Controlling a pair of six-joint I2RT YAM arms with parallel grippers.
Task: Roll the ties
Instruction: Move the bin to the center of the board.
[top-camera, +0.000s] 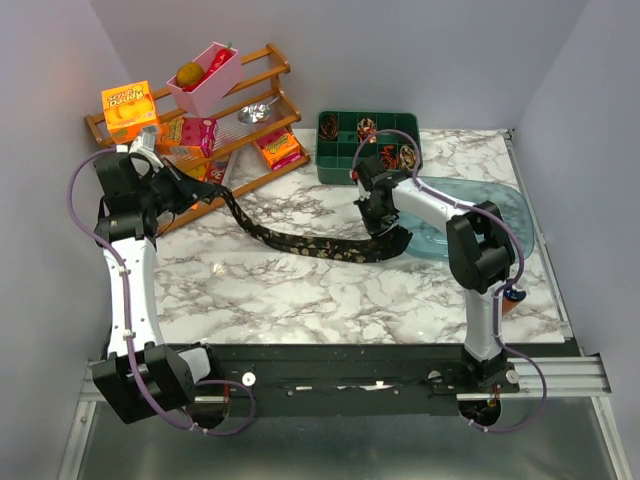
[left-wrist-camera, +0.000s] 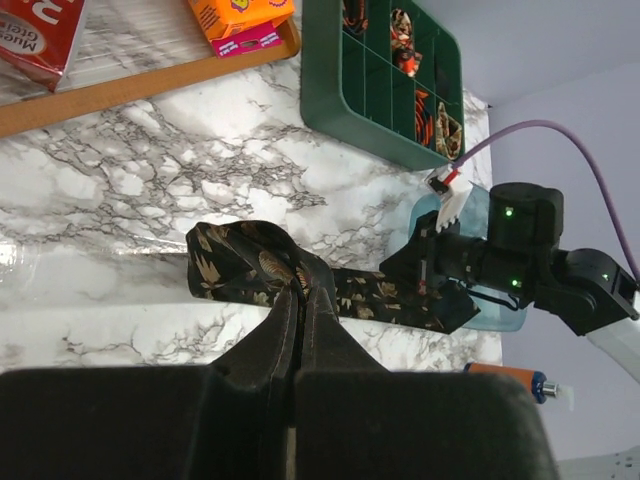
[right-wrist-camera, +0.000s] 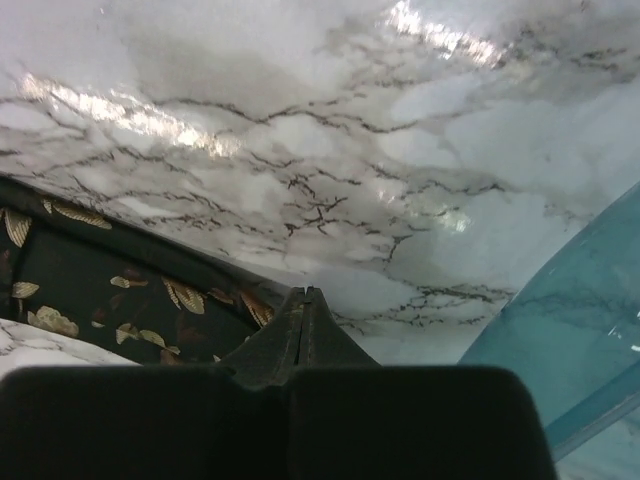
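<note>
One dark tie (top-camera: 310, 245) with a tan-gold leaf pattern lies stretched across the marble table (top-camera: 300, 290). My left gripper (top-camera: 205, 190) is shut on its narrow end at the left; in the left wrist view the fingertips (left-wrist-camera: 285, 300) pinch a bunched fold of the tie (left-wrist-camera: 235, 265). My right gripper (top-camera: 383, 238) is shut at the tie's wide end; in the right wrist view its closed jaws (right-wrist-camera: 305, 296) sit at the edge of the tie (right-wrist-camera: 100, 290). Small coiled ties (top-camera: 408, 156) lie in a green compartment tray (top-camera: 345, 170).
A wooden rack (top-camera: 262, 62) at the back left holds boxes and a pink bin (top-camera: 205, 78). A clear blue-green dish (top-camera: 495, 215) lies under the right arm. The green tray also shows in the left wrist view (left-wrist-camera: 325, 90).
</note>
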